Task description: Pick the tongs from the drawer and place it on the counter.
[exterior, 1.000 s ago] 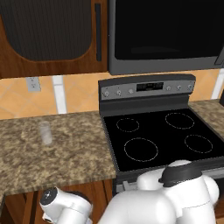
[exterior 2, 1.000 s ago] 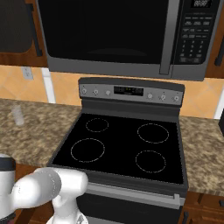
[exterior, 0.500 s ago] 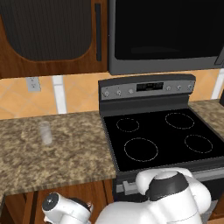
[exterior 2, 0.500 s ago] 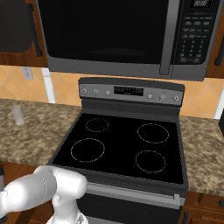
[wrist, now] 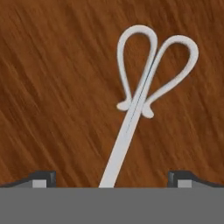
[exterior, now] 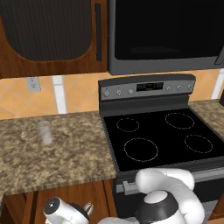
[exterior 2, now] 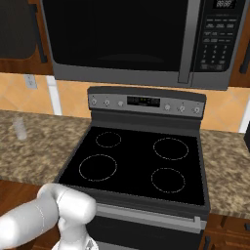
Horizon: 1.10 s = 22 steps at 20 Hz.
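Observation:
The tongs lie flat on the reddish-brown wooden floor of the drawer. They are silvery-white, with two loop-shaped ends pointing away from the hand and a thin straight shaft running back toward it. My gripper hangs open just above them, and the shaft passes between the two dark fingertips, which stand wide apart. In the left base view my hand is sunk below the edge of the speckled granite counter.
A clear drinking glass stands on the counter at the left. To its right sits the black glass stovetop, with the microwave above it. A dark-panelled upper cabinet door hangs over the counter.
The arm has sunk lower and its elbow has swung left, carrying the hand deeper below the counter edge. The counter, glass and stove stay put.

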Motion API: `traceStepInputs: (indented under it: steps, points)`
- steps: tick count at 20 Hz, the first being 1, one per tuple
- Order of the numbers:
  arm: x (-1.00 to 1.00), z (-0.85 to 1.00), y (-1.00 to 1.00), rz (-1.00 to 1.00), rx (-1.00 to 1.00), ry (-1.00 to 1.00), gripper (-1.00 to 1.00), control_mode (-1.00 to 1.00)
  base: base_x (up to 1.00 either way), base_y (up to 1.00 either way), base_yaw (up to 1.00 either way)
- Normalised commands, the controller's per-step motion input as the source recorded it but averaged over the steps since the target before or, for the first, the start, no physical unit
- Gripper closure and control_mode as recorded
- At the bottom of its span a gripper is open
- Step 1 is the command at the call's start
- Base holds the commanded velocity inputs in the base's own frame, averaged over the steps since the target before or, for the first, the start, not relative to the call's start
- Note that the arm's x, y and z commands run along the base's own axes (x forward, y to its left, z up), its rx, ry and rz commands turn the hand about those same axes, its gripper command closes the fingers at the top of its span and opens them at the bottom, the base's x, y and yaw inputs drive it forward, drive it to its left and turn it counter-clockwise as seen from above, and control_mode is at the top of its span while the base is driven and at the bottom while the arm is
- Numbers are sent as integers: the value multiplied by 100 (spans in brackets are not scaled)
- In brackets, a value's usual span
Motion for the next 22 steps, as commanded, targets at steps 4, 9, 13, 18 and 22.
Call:
traceStepInputs:
  steps: [4, 9, 13, 18, 22]
  points:
    - [0, -74, 6, 0, 0, -4, 100, -100, 0, 0, 0]
    - [-32, -67, 2, 0, 0, -1, 100, -100, 0, 0, 0]
    - [-100, -26, 0, 0, 0, -11, 100, -100, 0, 0, 0]
    - [-68, 79, 1, -1, 1, -25, 100, -100, 0, 0, 0]
    - [-28, 100, -3, -1, 0, -20, 100, -100, 0, 0, 0]
